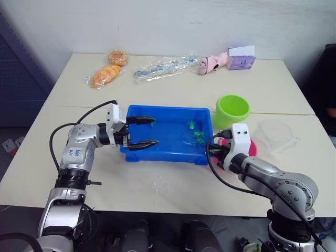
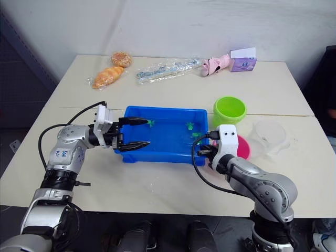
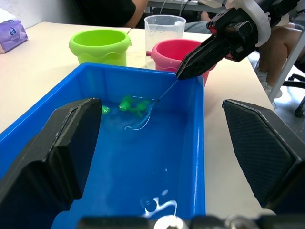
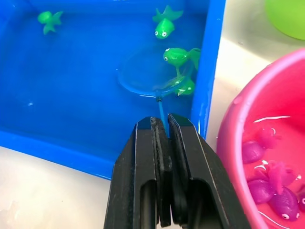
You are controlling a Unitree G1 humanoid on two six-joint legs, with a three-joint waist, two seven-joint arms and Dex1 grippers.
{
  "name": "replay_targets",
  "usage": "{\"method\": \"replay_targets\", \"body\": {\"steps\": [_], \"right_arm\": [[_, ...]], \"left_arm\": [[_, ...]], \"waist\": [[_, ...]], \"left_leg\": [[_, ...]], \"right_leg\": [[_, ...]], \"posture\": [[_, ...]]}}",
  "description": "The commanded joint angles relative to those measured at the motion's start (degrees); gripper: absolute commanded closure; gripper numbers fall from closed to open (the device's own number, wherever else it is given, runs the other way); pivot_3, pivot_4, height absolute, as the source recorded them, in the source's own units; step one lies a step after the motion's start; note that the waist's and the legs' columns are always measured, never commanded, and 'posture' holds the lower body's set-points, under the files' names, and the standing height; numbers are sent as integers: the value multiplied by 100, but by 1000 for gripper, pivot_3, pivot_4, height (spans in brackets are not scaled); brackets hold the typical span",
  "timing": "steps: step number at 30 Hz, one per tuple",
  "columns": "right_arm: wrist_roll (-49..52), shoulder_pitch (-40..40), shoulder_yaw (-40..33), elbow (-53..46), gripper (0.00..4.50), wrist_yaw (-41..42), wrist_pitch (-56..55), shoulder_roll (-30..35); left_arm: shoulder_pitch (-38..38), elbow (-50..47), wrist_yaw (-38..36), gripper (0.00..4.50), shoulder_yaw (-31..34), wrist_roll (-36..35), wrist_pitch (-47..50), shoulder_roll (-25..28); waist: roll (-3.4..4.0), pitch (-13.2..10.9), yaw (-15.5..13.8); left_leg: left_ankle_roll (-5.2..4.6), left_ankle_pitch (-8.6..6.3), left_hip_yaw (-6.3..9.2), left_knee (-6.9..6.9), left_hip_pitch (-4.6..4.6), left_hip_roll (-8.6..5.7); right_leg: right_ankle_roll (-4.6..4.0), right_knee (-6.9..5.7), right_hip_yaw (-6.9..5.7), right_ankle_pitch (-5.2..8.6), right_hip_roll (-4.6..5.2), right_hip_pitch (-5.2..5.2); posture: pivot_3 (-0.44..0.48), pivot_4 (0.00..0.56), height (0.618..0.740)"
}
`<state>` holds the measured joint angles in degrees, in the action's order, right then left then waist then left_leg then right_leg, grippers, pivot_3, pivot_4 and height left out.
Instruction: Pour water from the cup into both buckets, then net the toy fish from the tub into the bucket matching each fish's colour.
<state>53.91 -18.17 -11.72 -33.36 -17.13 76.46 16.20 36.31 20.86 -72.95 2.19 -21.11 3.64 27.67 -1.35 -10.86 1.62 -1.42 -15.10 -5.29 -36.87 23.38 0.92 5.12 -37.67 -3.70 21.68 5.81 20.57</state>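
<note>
tub: shallow rectangular bright blue plastic tray (image 1: 157,152) holding water, mid-table, between the two arms.
left gripper (image 1: 142,132): black fingers spread wide, empty; one over the tub's left end, the other by its near-left rim.
right gripper (image 4: 161,126): black fingers pressed together on the thin handle of the net, at the tub's right rim, just beside the pink bucket.
net: small round blue-rimmed hoop with fine mesh (image 4: 147,76), dipped in the water at the tub's right end, tilted; two green fish at its rim.
green fish: tiny green plastic toy fish (image 4: 178,56) in the tub, four visible in the right wrist view; three clustered near the right wall, one (image 4: 49,20) well apart toward the far-left part of the water.
pink fish: tiny magenta plastic toy fish (image 4: 283,202), several lying in water inside the pink bucket.
pink bucket: small round pink plastic pail (image 3: 174,51), upright, just right of the tub, partly hidden behind the right arm in the head views.
green bucket: small round lime green plastic pail (image 1: 232,111), upright, beside the tub's far-right corner; contents not discernible.
cup: clear colourless wide plastic measuring cup (image 2: 270,135), upright, right of the pink bucket.
far edge of table: bread in clear wrap (image 1: 105,74), a clear plastic packet (image 1: 164,67), a purple box (image 1: 241,61).
</note>
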Motion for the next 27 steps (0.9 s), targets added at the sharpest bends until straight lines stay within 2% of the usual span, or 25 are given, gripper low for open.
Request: {"method": "replay_targets", "body": {"steps": [1, 9, 16, 27], "right_arm": [[-68, -144, -83, -272, 4500, -32, 102, 10], [-343, -59, 165, -498, 4500, 232, 209, 255], [-278, -39, -129, -537, 4500, 204, 548, -87], [-1102, -441, -82, -366, 4500, 28, 909, -404]], "left_arm": [[-7, -137, 28, 135, 53, -77, -75, 13], [-71, -228, 68, 135, 55, -96, -50, 22], [-72, -237, 73, 135, 49, -98, -45, 28], [-44, -229, 77, 135, 40, -96, -37, 20]], "waist": [[0, 0, 1], [0, 0, -1], [0, 0, -1], [0, 0, -1]], "left_leg": [[0, 0, 0, 0, 0, 0], [0, 0, 1, 6, 3, 0], [1, 0, 0, 12, 2, 0], [3, 2, 0, 32, 1, -2]], "right_leg": [[0, 0, 0, 0, 0, 0], [0, 6, -1, 0, 1, 2], [0, 7, 0, 0, 0, 3], [0, 14, -1, 0, 1, 5]], "posture": [[0, 150, 740], [0, 150, 740], [0, 150, 740], [0, 150, 740]]}}
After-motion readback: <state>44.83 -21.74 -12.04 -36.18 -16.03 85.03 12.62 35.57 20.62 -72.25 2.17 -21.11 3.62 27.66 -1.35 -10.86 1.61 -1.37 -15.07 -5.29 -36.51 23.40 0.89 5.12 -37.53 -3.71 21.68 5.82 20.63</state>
